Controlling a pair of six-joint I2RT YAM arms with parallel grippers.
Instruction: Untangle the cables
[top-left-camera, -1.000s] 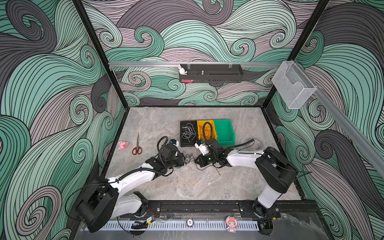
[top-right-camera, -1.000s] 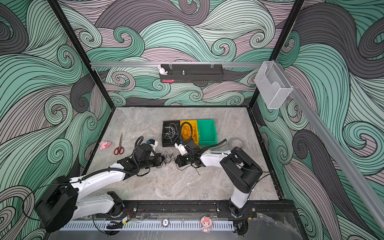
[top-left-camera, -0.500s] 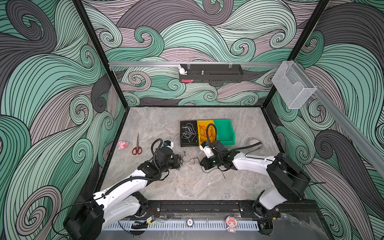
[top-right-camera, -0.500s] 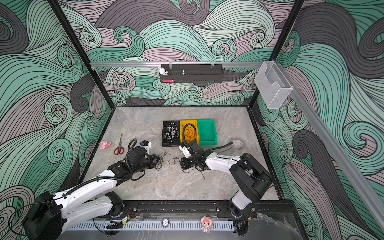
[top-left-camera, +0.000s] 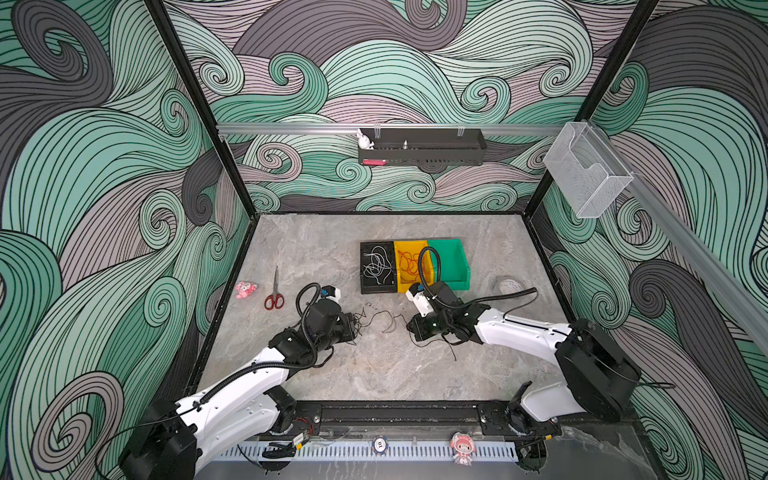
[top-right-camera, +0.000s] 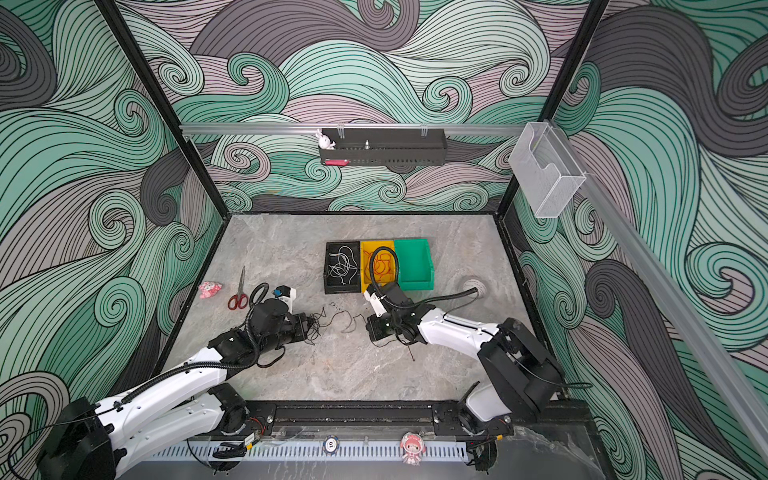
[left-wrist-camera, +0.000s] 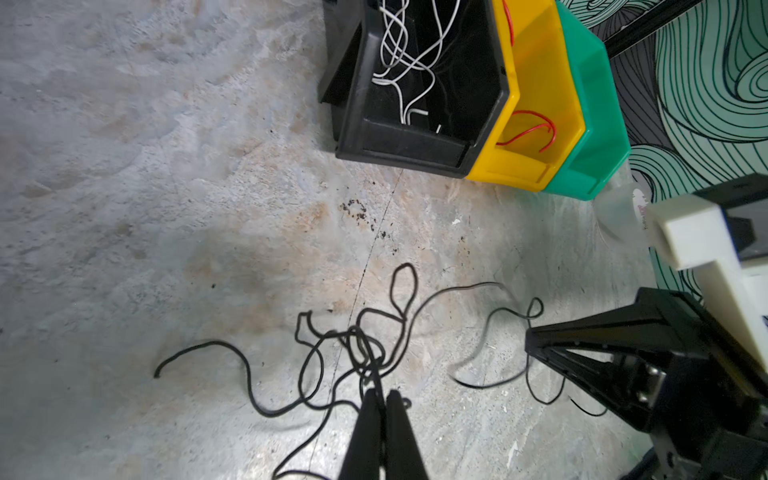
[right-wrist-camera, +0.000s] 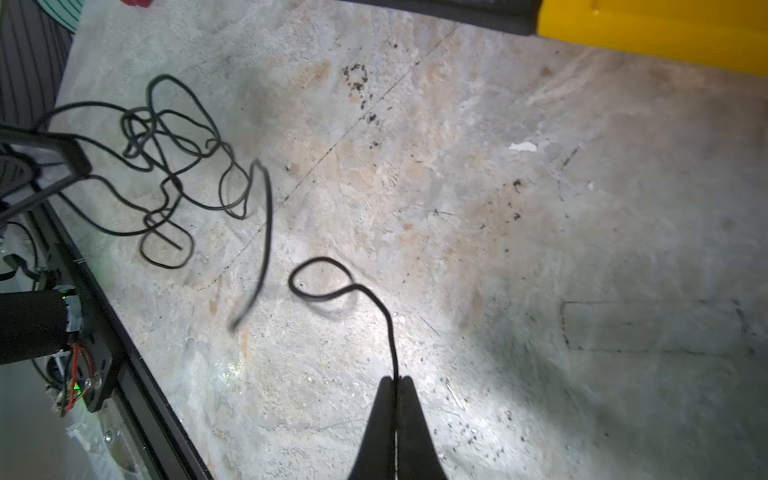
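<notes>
A knot of thin black cables (left-wrist-camera: 361, 345) lies on the stone floor between my two grippers, small in both top views (top-left-camera: 376, 320) (top-right-camera: 332, 321). My left gripper (left-wrist-camera: 382, 392) is shut on strands at the knot's near side; seen from above it (top-left-camera: 353, 326) sits just left of the knot. My right gripper (right-wrist-camera: 397, 378) is shut on one black cable (right-wrist-camera: 332, 291) that curls away in a loop; in a top view it (top-left-camera: 409, 326) is right of the knot. White cables (top-left-camera: 377, 266) lie in the black bin (top-left-camera: 376, 289), red cables (top-left-camera: 411, 266) in the yellow bin (top-left-camera: 401, 288).
A green bin (top-left-camera: 451, 264) stands beside the yellow one, behind the right gripper. Red-handled scissors (top-left-camera: 274, 297) and a pink toy (top-left-camera: 245, 289) lie at the left. A pale round disc (top-left-camera: 509, 286) sits at the right. The black front rail (top-left-camera: 395, 413) borders the floor.
The two grippers have drawn apart, left one to the left and right one to the right, both still shut. The black cables have been stretched out between them; one strand is blurred in motion.
</notes>
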